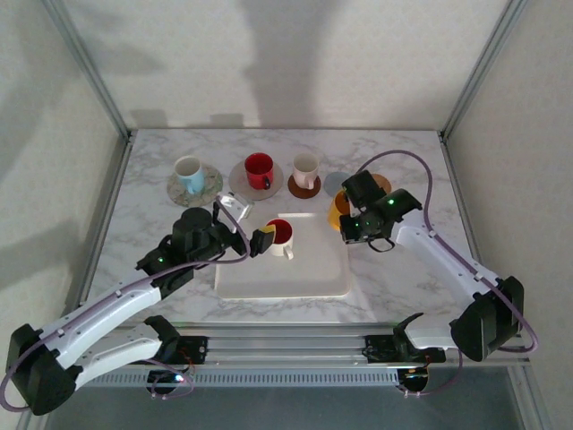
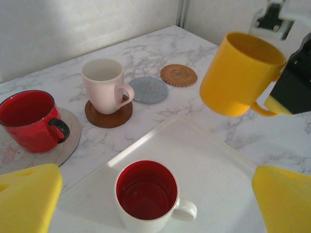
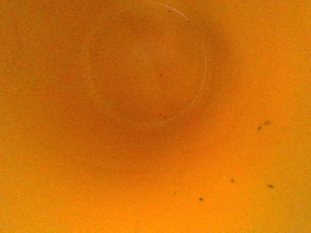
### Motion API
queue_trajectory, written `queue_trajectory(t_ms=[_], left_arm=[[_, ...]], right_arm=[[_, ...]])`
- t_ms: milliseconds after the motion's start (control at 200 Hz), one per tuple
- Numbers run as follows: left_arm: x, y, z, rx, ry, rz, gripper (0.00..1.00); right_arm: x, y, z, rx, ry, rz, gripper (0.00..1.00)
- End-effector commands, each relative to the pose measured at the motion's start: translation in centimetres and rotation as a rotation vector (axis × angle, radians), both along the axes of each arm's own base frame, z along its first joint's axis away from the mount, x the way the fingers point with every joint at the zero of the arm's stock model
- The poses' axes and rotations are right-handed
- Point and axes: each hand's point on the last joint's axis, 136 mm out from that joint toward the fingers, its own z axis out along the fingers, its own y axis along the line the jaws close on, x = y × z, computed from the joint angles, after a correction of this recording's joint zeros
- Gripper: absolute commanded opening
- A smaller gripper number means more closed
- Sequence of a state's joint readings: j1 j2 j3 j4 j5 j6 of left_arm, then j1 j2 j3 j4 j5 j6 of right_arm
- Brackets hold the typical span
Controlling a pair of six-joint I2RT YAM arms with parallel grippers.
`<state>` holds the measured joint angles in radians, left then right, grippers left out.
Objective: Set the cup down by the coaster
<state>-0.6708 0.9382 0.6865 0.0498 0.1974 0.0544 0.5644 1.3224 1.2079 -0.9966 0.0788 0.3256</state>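
**Yellow cup held up beside the tray**

The marble desk [image 1: 143, 206] carries one white tray [image 1: 304, 269]. The tray holds one thing: a white cup with a red inside [image 1: 279, 235], standing upright near the middle of the tray's far edge. You can see its red inside right down to the bottom.

The right jaws hold the yellow cup [image 2: 240, 73], pinching it at the handle side. It hangs tilted in the air, just past the tray's far right corner. The grey coaster [image 2: 148, 90] and the woven coaster [image 2: 179, 75] lie bare on the desk near it. The right wrist view looks into the yellow cup, at a round ring on its bottom and a few dark specks.

The left jaws stand wide open and hold nothing. One yellow pad [image 2: 26, 199] sits on each side of the white cup, apart from it.

There are five cups. The other three stand on coasters:
- the red cup [image 2: 29, 119] on a pale round coaster [image 2: 68, 141]
- the pinkish cup [image 2: 104, 85] on a brown coaster [image 2: 109, 116]
- the light blue cup [image 1: 188, 175] on a flowery coaster [image 1: 212, 184]

That makes five coasters.
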Motion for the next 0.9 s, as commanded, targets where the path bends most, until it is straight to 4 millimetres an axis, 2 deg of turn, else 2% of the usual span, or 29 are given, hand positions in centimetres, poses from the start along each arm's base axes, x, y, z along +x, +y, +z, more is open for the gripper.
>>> queue_trajectory(t_ms=[0,120,280,551,896], left_arm=[[0.6,-1.1,1.7,-0.024,-0.06,-0.024,1.0],[1.2,-1.7,0.9,0.005,-0.054,-0.041,1.0],[2.4,-1.7,0.3,0.001,-0.05,-0.041,1.0],[4.8,-2.5,-1.6,0.028,-0.002,-0.075,1.0],[7.4,-3.8,-2.8,0.02,0.021,-0.098,1.0]], right_arm=[[1.9,0.0,2.9,0.028,-0.074,-0.014,0.0],[3.5,-0.4,3.1,0.024,-0.072,-0.045,0.0],[6.2,-0.5,2.3,0.009,-0.054,-0.077,0.0],[11.7,-0.9,0.0,0.036,-0.041,-0.133,0.0],[17.7,-1.2,-3.9,-0.086,0.004,-0.092,0.0]])
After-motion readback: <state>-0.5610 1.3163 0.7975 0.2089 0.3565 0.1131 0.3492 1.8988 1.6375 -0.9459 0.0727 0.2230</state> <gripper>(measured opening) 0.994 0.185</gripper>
